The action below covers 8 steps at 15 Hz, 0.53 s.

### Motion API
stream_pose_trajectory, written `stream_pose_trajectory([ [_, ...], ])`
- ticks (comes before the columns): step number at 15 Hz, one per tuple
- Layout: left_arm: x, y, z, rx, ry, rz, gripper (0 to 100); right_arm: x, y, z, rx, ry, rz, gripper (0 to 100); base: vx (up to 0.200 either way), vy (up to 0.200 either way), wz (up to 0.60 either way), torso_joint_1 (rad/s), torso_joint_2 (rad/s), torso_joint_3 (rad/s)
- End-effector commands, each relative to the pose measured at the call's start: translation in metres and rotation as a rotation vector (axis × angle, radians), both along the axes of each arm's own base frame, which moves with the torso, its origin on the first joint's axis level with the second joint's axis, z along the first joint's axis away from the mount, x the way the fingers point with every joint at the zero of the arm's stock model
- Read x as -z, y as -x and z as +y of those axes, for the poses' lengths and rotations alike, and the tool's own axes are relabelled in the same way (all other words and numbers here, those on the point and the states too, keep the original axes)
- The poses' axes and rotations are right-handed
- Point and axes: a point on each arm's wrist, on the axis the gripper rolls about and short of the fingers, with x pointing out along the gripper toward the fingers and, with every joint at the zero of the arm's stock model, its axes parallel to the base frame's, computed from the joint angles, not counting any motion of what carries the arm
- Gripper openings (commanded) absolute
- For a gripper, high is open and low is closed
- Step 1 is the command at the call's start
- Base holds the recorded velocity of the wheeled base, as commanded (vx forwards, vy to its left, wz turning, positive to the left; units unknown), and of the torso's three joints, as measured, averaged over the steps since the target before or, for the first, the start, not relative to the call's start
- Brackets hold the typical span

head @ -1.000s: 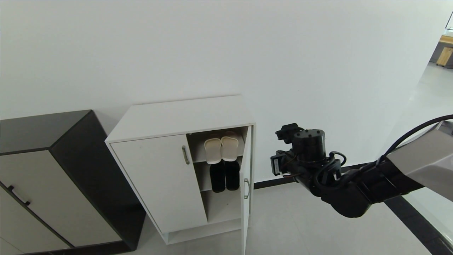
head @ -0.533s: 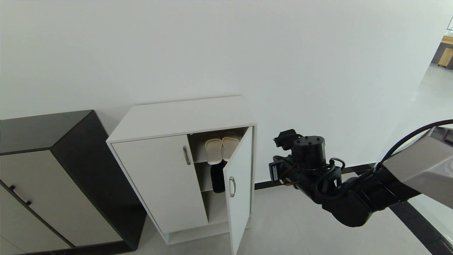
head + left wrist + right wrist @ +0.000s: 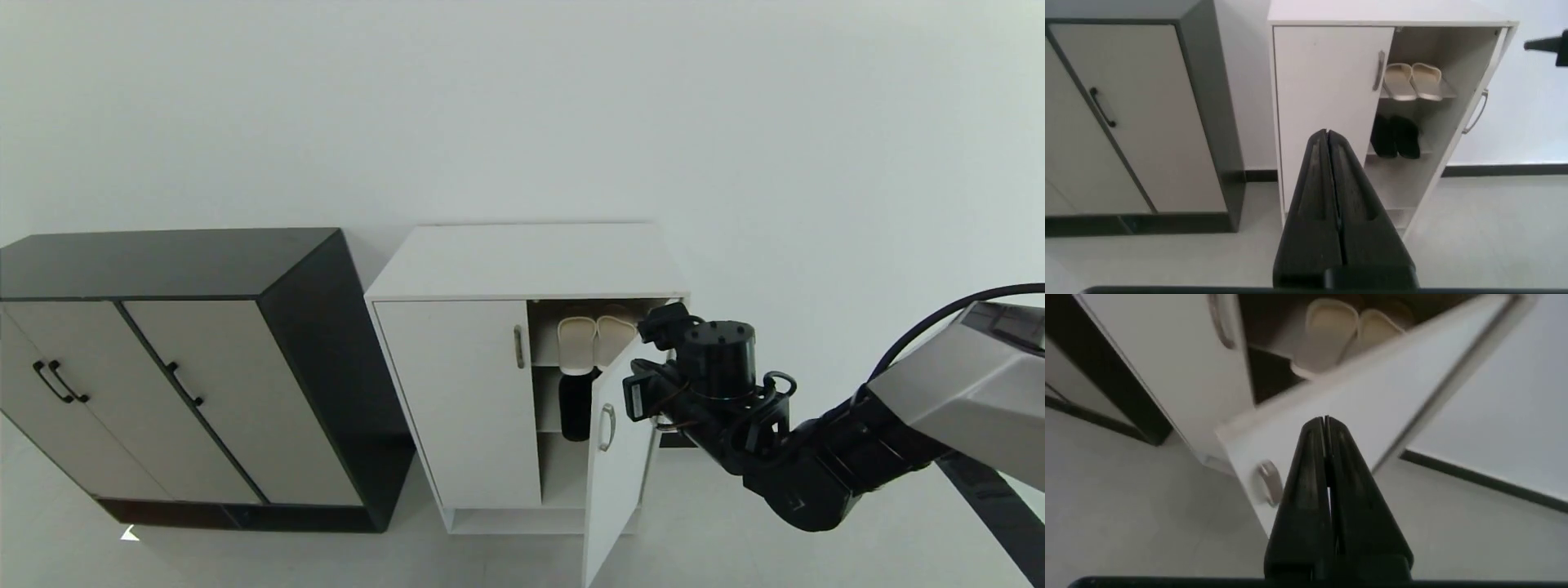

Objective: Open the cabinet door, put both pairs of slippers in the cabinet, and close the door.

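Head view: beige slippers (image 3: pixel 596 336) and black slippers (image 3: pixel 575 404) are lying inside the cabinet (image 3: pixel 522 261); right hand (image 3: pixel 1328 426), pinched together and empty, is facing the half-open door (image 3: pixel 622 490); closing remains.

One white cabinet (image 3: pixel 522 261) standing on the right, one dark cabinet (image 3: pixel 163 253) standing on the left, two doors (image 3: pixel 457 400) hanging on the white one, one cream slipper pair (image 3: pixel 594 339) and one black slipper pair (image 3: pixel 575 404) sitting inside, making four slippers
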Motion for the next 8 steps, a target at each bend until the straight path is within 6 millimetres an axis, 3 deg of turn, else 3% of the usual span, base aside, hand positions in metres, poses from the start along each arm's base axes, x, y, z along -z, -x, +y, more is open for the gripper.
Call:
stream_pose_trajectory([
  [1,0.0,0.0,0.0,0.002,0.001,0.001,0,0.002,0.0,-0.004,0.007,0.004,0.006,0,0.0,0.0,0.0,0.0,0.0,0.0],
  [4,0.0,0.0,0.0,0.002,-0.001,0.001,0,0.004,0.022,-0.02,-0.099,0.011,0.066,0,0.0,0.0,0.0,0.0,0.0,0.0],
  [8,0.0,0.0,0.0,0.002,-0.002,0.002,0,0.017,0.031,-0.028,-0.148,0.027,0.127,0,0.2,0.0,0.0,-0.006,0.0,0.002],
])
